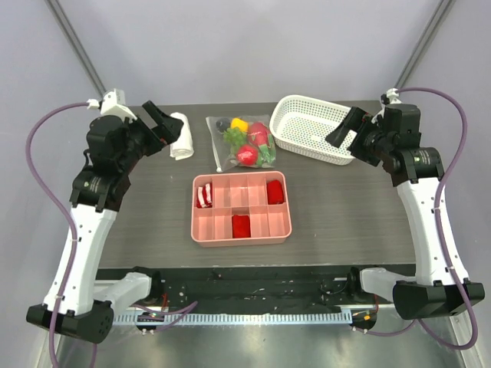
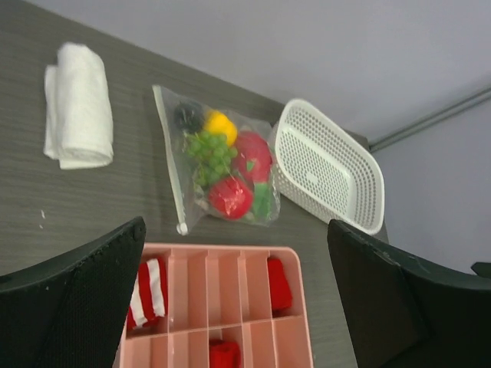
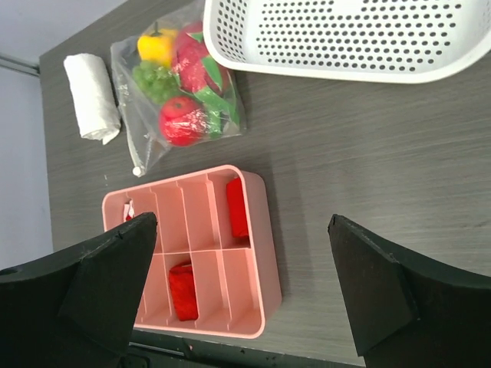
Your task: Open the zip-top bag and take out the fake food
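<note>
**Pre-grasp: bag untouched, opening not yet begun**

Holding the left gripper (image 1: 163, 121) spread wide and empty, raised beside the white rolled cloth (image 1: 181, 136). Hanging the right gripper (image 1: 345, 126) equally wide and empty above the right end of the white basket (image 1: 307, 103).

Seeing the zip-top bag (image 1: 230, 157) lying flat at far centre, between cloth and basket, apart from both grippers. Seeing the fake food (image 1: 247, 153) all inside it: red rounds, yellow pepper, green bits, one dark piece. Finding the zip strip (image 2: 170, 157) along the cloth-side edge, with the slider (image 2: 182, 228) at the near end. Reading the strip as shut, though not telling for sure.

Judging this as the approach before the opening step. Next likely needing one gripper pinning the film and the other pinching at the strip, then pulling along it. Expecting the floppy plastic to slide or bunch unless held.

Noting the basket just beside the bag's right edge, crowding any right-side grasp. Noting the pink tray (image 1: 196, 207) just near of the bag, with red blocks (image 1: 241, 226) and a striped piece (image 1: 204, 195), limiting a low approach from the front.
</note>
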